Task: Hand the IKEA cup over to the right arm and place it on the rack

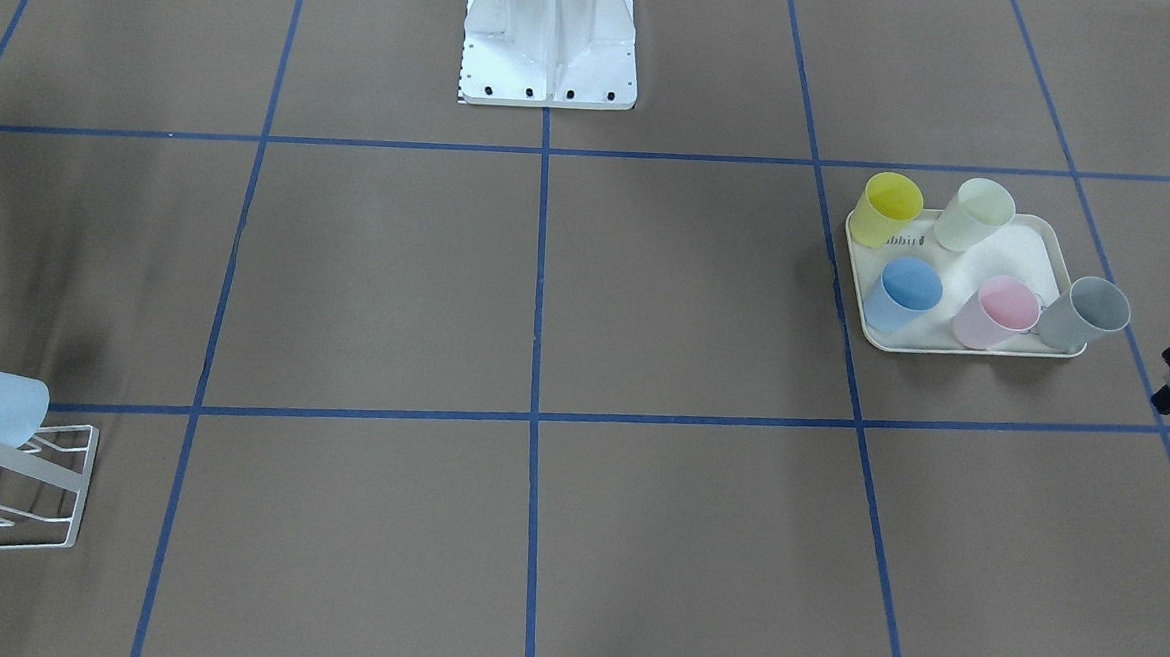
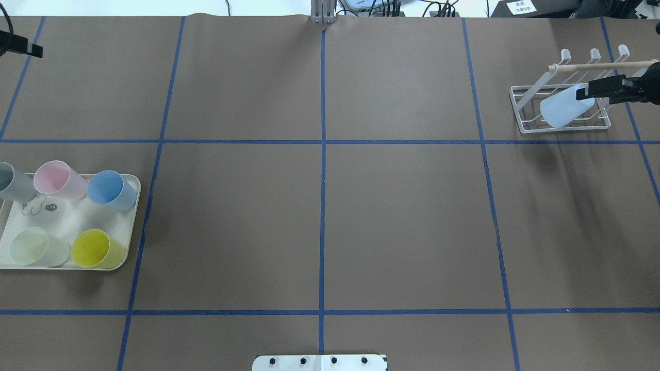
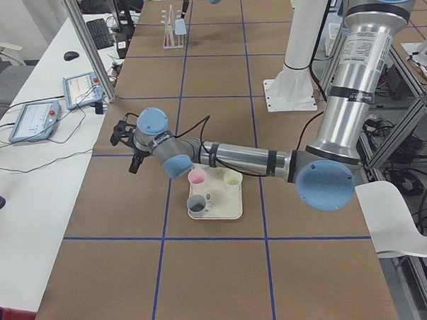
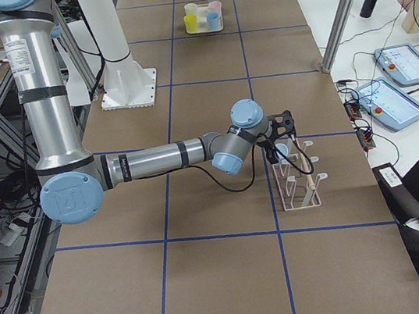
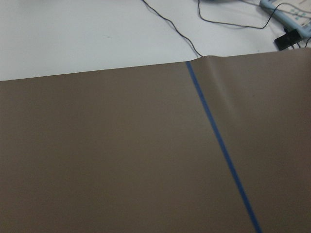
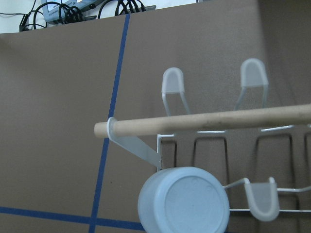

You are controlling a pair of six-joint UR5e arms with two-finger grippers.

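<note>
— Where is the pale blue IKEA cup (image 2: 564, 107)?
— At the far right of the overhead view. It sits tilted in the white wire rack (image 2: 522, 126), below the wooden peg (image 2: 593, 65), with its base turned toward the right gripper (image 2: 581, 93).
— Is that gripper clamped on it?
— It sits just beside the cup, but its jaws are open.
— And the left gripper (image 2: 31, 49)?
— It is in the upper left corner, well apart from the cream tray (image 2: 72, 216). Its jaws are open too.

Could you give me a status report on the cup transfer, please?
Left pincer clear of the cream tray, jaws open. Right pincer at the white wire rack, jaws open. Pale blue plastic cup lying tilted on rack. Nothing in the way.
</note>
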